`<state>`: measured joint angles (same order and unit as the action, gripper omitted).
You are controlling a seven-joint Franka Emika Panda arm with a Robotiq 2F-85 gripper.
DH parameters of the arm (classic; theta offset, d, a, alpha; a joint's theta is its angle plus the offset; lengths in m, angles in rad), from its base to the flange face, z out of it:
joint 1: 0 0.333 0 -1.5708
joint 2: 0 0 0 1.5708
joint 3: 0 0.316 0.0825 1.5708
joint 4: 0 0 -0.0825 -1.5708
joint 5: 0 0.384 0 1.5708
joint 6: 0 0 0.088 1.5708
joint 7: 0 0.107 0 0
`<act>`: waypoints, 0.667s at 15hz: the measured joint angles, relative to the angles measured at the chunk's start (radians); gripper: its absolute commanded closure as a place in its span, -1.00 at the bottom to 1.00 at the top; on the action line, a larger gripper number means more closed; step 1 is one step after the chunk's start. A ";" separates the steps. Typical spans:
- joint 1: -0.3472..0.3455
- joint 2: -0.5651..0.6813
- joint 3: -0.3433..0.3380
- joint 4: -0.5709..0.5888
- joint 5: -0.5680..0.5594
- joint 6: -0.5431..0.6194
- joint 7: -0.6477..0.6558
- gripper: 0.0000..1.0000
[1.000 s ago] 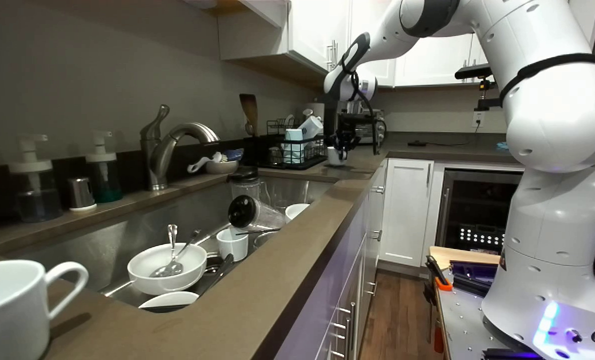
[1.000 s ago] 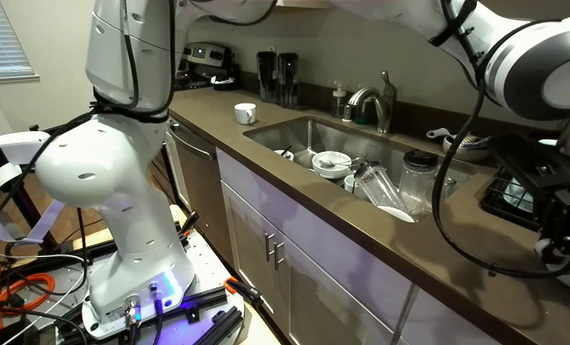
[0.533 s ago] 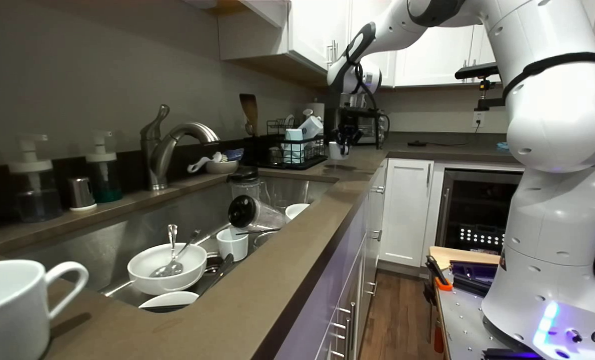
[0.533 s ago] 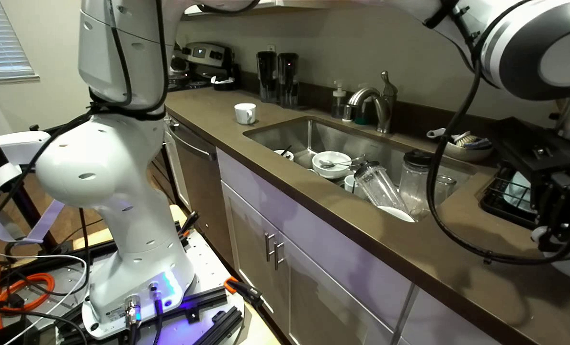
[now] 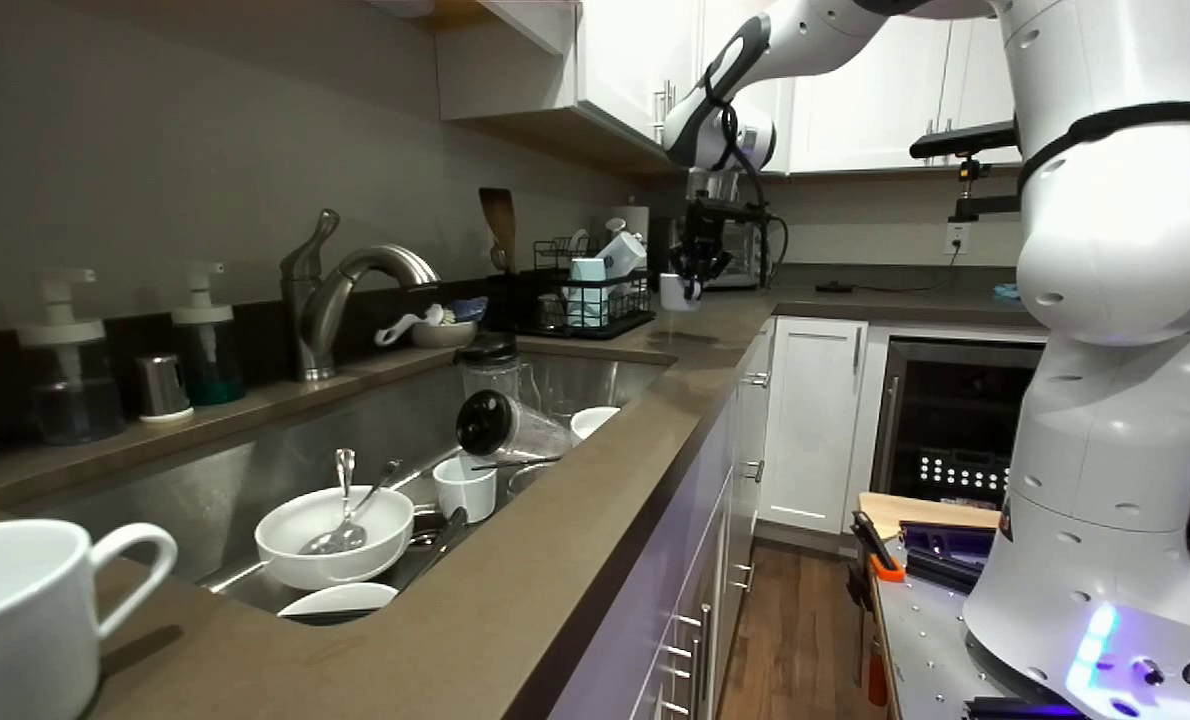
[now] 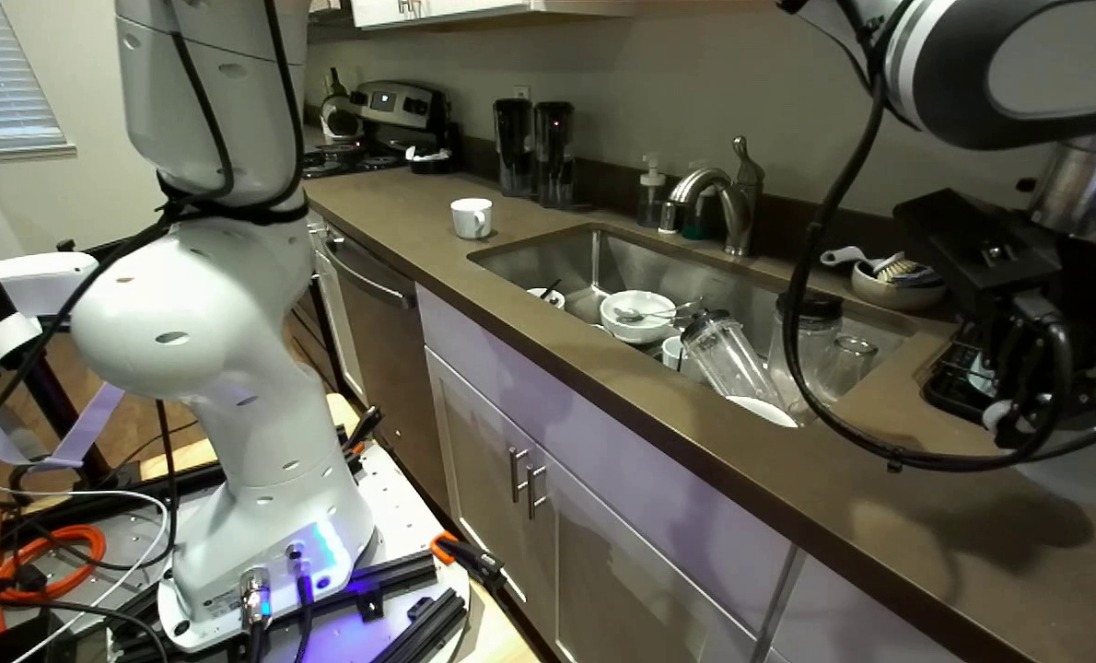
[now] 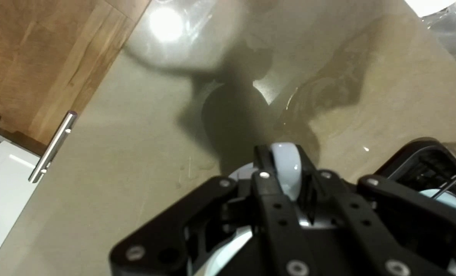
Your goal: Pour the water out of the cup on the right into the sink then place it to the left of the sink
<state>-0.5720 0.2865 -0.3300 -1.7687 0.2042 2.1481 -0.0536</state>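
Grasp done, lift judged done, pour and placement outstanding. The black two-fingered hand (image 7: 283, 151) is narrowed on the pale loop handle (image 7: 288, 168) of the plain white glossy ceramic mug (image 5: 672, 292), which is right of the long recessed stainless-steel sink (image 6: 649, 265). In an exterior view the mug hangs roughly upright, its shadow apart from it on the brown-grey worktop (image 5: 545, 535). It is not yet over the sink. Contents: inside hidden or too small to make out, water level cannot be told; assumed unpoured. Wrist view shows dark, shiny patches on the worktop right of the sink; spill and shadow not separable. Remaining, per task: carry over the sink, tip, bring upright, set down left of the sink. A second white ceramic mug (image 6: 471, 221) stands on the worktop left of the sink, so placement probably needs a spot clear of it. Writing: nothing legible on the mugs or on the two white-topped pump bottles (image 5: 207, 355) behind the sink; the dark-and-steel stove (image 6: 414, 110), well left of the sink, has a display too small to read.
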 measured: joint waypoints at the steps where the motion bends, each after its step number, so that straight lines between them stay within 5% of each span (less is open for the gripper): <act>1: 0.003 -0.016 -0.001 -0.018 0.000 0.000 -0.004 0.90; 3: 0.009 -0.043 -0.003 -0.051 0.000 0.000 -0.017 0.89; 4: 0.014 -0.056 -0.005 -0.068 -0.001 0.000 -0.024 0.67; 10: 0.027 -0.086 -0.011 -0.110 -0.005 0.000 -0.035 0.67</act>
<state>-0.5447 0.2004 -0.3412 -1.8792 0.1996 2.1477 -0.0885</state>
